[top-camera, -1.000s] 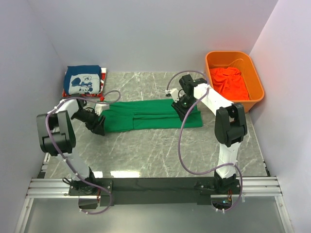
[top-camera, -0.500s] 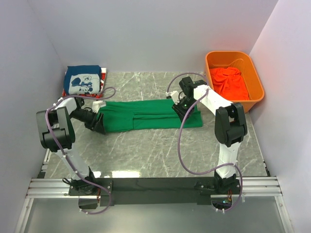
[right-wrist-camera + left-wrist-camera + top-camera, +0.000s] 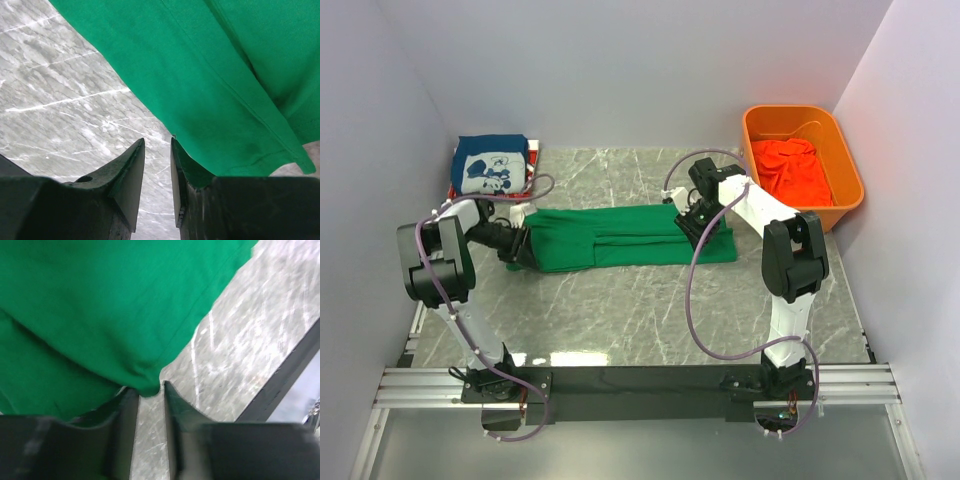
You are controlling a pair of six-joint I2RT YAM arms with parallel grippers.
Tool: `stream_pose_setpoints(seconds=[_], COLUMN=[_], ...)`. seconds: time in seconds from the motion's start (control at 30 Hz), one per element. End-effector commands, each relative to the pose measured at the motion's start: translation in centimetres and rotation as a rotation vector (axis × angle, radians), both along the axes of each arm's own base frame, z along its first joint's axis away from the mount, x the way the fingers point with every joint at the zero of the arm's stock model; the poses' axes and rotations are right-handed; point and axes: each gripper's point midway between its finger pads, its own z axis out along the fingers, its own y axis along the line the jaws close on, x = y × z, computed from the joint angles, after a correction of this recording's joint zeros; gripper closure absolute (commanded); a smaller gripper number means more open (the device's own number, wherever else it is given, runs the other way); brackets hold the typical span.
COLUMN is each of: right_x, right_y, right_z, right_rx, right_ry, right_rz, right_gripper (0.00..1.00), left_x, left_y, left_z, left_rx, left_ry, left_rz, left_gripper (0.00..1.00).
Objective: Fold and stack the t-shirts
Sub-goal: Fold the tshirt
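The bright green t-shirt (image 3: 620, 238) lies folded into a long strip across the middle of the table. My left gripper (image 3: 523, 250) is at its left end; in the left wrist view the narrow jaws (image 3: 147, 385) pinch a puckered corner of the green cloth (image 3: 100, 305). My right gripper (image 3: 695, 222) is on the strip's right part; its jaws (image 3: 157, 140) are slightly apart with only marble between them, and the shirt's edge (image 3: 240, 75) lies beside the right finger. The dark blue printed tee (image 3: 490, 168) lies folded at the back left on a red one (image 3: 454, 191).
The orange plastic bin (image 3: 790, 110) stands at the back right with an orange-red tee (image 3: 795, 170) crumpled inside. White walls close in the table on the left, back and right. A black rail (image 3: 640, 380) runs along the near edge.
My left gripper has stayed at the shirt's left end, and the cloth there has bunched. The right gripper has stayed in place.
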Motion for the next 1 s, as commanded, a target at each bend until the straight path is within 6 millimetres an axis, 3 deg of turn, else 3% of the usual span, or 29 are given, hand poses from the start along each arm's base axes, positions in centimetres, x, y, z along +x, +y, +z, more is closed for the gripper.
stream_pose_setpoints(seconds=[0.0, 0.17, 0.23, 0.43, 0.77, 0.87, 0.97], right_x=[0.8, 0.8, 0.8, 1.4, 3.0, 3.6, 4.9], right_y=[-0.2, -0.5, -0.5, -1.0, -2.7, -3.1, -1.9], right_z=[1.3, 1.1, 1.0, 0.9, 1.5, 1.3, 2.1], right_rx=[0.005, 0.002, 0.001, -0.003, -0.04, -0.06, -0.017], right_ry=[-0.059, -0.055, -0.052, -0.053, -0.101, -0.113, -0.142], right_rz=[0.008, 0.007, 0.007, -0.015, -0.054, -0.054, -0.063], right_gripper=[0.66, 0.66, 0.67, 0.68, 0.57, 0.57, 0.57], left_x=[1.4, 2.2, 3.4, 9.3, 19.1, 20.8, 21.5], left_y=[-1.0, -1.5, -1.4, -1.3, -1.5, -1.8, -2.4], left_z=[2.4, 4.9, 6.1, 8.5, 9.0, 8.8, 8.5], left_rx=[-0.074, -0.117, -0.126, -0.171, -0.252, -0.301, -0.355], left_ry=[-0.057, -0.082, -0.103, -0.171, -0.23, -0.211, -0.14], left_rz=[-0.009, -0.032, -0.015, 0.049, 0.205, 0.264, 0.328], left_gripper=[0.72, 0.94, 0.99, 0.99, 0.99, 0.99, 0.99])
